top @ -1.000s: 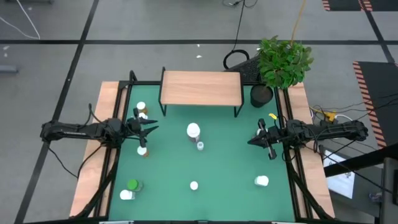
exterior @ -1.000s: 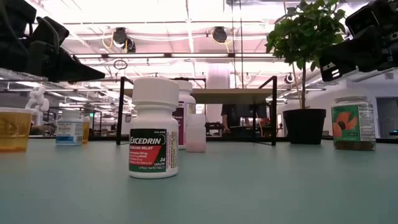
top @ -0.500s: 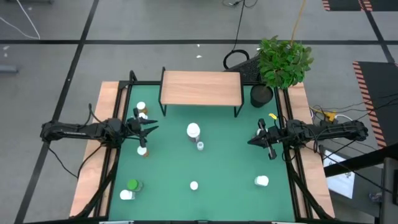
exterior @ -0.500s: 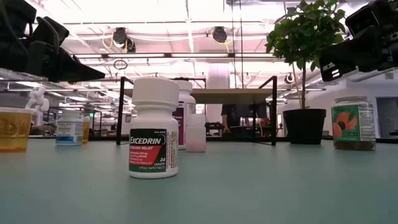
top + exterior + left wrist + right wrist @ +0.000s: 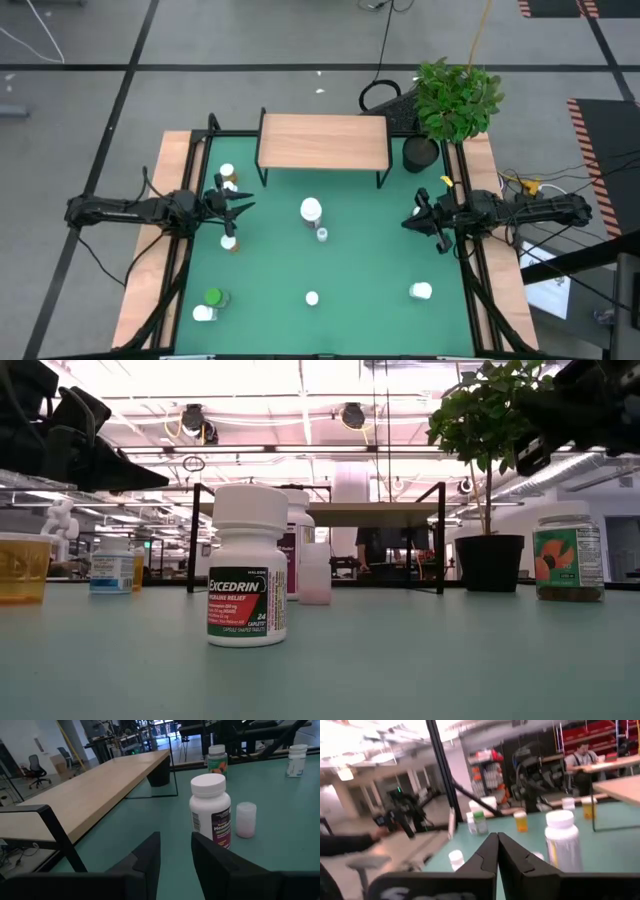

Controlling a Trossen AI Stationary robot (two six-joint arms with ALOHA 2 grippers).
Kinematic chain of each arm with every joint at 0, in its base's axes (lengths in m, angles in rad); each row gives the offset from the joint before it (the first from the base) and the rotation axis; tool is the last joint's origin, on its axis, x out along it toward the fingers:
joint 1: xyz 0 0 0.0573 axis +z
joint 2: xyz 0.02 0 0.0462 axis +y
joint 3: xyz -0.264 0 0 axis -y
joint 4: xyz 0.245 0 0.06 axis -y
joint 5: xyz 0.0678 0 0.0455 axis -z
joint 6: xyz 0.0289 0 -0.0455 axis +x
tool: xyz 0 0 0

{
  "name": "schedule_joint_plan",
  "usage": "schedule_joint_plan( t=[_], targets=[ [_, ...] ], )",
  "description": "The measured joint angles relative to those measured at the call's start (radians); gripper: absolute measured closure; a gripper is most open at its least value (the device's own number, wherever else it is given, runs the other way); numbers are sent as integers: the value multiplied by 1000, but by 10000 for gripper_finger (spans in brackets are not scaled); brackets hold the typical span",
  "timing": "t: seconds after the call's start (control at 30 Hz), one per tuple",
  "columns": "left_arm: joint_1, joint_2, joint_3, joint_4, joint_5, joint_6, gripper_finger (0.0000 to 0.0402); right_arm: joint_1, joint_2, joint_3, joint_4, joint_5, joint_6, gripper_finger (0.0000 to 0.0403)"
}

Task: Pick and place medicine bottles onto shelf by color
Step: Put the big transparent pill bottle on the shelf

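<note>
Several medicine bottles stand upright on the green mat. A white-capped one (image 5: 311,209) and a small pink one (image 5: 321,234) are mid-table. Others stand at the far left (image 5: 227,174), near left (image 5: 213,297), near middle (image 5: 312,298) and near right (image 5: 421,291). The shelf (image 5: 323,141) stands on its black legs at the far edge, its top bare. My left gripper (image 5: 245,207) hovers at the left edge, level and open, with nothing between its fingers (image 5: 150,857). My right gripper (image 5: 408,222) hovers at the right edge, shut on nothing (image 5: 497,845).
A potted plant (image 5: 452,100) stands at the far right corner beside the shelf. Black frame rails and wooden strips (image 5: 165,230) run along both sides of the mat. The middle of the mat, between the bottles, is open floor.
My right gripper has tipped its fingers upward and rolled a little about its own axis, rising slightly at the right edge. It stays shut. The bottles stand where they were.
</note>
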Motion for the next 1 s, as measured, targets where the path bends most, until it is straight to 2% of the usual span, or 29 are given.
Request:
schedule_joint_plan(
  t=[0.2,0.33,0.4,0.53,0.77,0.87,1.0],
  targets=[
    [1,-1,-2,119,-23,-18,289,0,0,0,131,1,49,403],
    [1,0,-2,184,-25,-79,289,0,11,36,91,12,-5,400],
    [2,1,-2,218,-31,-85,289,0,42,83,-35,56,-35,389],
    [2,1,-1,273,-40,-71,289,0,142,274,-218,212,-61,344],
    [2,-1,0,387,-29,-106,289,0,332,686,-712,359,-20,258],
    [2,0,0,411,-29,-105,289,1,431,839,-967,415,52,242],
    [2,0,0,419,-28,-87,289,2,570,983,-1232,418,144,239]
  ],
)
